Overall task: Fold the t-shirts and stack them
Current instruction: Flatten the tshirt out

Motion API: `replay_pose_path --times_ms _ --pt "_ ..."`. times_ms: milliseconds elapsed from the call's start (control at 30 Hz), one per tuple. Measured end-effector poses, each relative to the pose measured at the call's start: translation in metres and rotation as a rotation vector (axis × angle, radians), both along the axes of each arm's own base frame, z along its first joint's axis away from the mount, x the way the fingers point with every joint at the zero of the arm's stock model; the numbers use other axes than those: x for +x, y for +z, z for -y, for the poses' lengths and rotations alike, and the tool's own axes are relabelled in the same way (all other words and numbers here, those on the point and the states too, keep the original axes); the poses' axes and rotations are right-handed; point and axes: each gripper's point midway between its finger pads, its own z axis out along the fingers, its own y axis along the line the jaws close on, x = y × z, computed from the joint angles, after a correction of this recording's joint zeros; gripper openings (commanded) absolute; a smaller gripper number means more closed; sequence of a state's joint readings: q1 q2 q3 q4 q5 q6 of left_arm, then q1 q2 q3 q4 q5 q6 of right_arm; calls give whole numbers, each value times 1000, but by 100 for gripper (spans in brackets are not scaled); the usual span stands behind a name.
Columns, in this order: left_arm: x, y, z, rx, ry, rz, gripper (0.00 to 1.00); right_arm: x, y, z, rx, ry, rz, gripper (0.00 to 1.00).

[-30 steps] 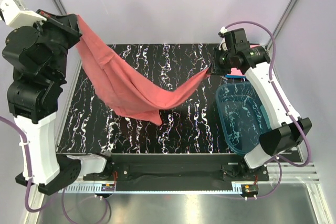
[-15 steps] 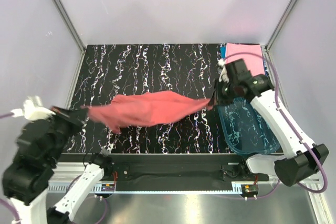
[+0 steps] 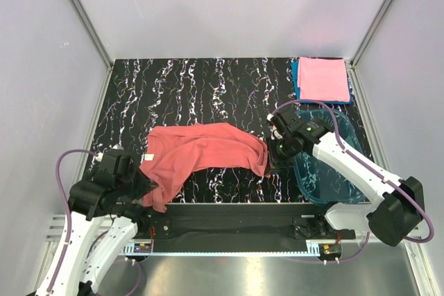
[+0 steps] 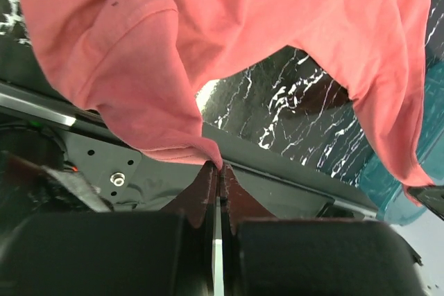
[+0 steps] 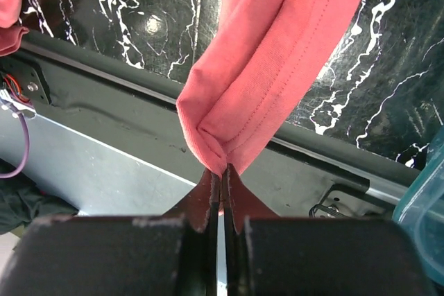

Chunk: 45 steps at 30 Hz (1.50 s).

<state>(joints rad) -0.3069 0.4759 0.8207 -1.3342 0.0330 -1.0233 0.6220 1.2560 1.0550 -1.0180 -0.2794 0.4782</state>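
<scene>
A: Closest in, at the front left?
B: There, the left gripper (image 3: 142, 184), fingers pressed together on an edge of the salmon t-shirt (image 3: 205, 149). Same from the left wrist: tips meeting, a point of cloth caught between.

A: And on the other side?
B: Near the front edge too, the right gripper (image 3: 275, 152), clamped on a folded hem. Plain from the right wrist: fold nipped between the tips, no gap showing.

A: Lie of the cloth itself?
B: Slumped on the black marbled table (image 3: 208, 88) between the two grippers, rumpled, not folded square. Left end down at the near edge by the left gripper, right end bunched at the right gripper.

A: Beside that?
B: At the near right, the clear blue tub (image 3: 320, 181), with the right arm reaching across it.

A: Farthest back?
B: In the far right corner, the pink t-shirt (image 3: 322, 79), folded square, lying on the blue t-shirt (image 3: 295, 77), only a rim of blue showing. Well apart from the salmon one.
</scene>
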Motion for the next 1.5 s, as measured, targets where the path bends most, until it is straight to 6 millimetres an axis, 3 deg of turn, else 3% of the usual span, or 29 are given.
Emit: replay_pose_path --times_ms 200,300,367,433,600,800,933,1000,1067,1133,1233,1300,1400,1500 --pt "19 9 10 -10 -36 6 0 7 -6 2 -35 -26 7 0" --pt "36 36 12 -6 -42 82 0 28 -3 2 -86 -38 55 0" --pt "50 63 9 15 -33 158 0 53 4 -1 -119 -41 106 0" --pt "62 89 3 48 -18 233 0 83 11 -6 -134 -50 147 0" --pt "81 132 -19 157 37 366 0 169 18 -4 -146 -111 195 0" --pt "93 180 -54 321 139 509 0 298 12 -12 -142 -177 284 2" --pt "100 210 -65 369 166 618 0 380 0 -19 -94 -240 380 39" --pt "104 221 -66 380 170 665 0 399 -11 -15 -88 -265 395 45" --pt "106 229 -67 389 172 693 0 402 -26 -7 -100 -285 365 57" --pt "108 234 -68 397 172 708 0 392 -40 1 -126 -294 316 59" --pt "111 238 -68 402 172 723 0 352 -51 13 -207 -262 237 59" --pt "113 238 -68 406 170 721 0 322 -43 7 -234 -204 230 59" --pt "117 239 -66 410 166 718 0 268 -17 -32 -208 -51 278 62" --pt "122 247 -64 411 165 726 0 203 11 -108 -83 171 386 71"
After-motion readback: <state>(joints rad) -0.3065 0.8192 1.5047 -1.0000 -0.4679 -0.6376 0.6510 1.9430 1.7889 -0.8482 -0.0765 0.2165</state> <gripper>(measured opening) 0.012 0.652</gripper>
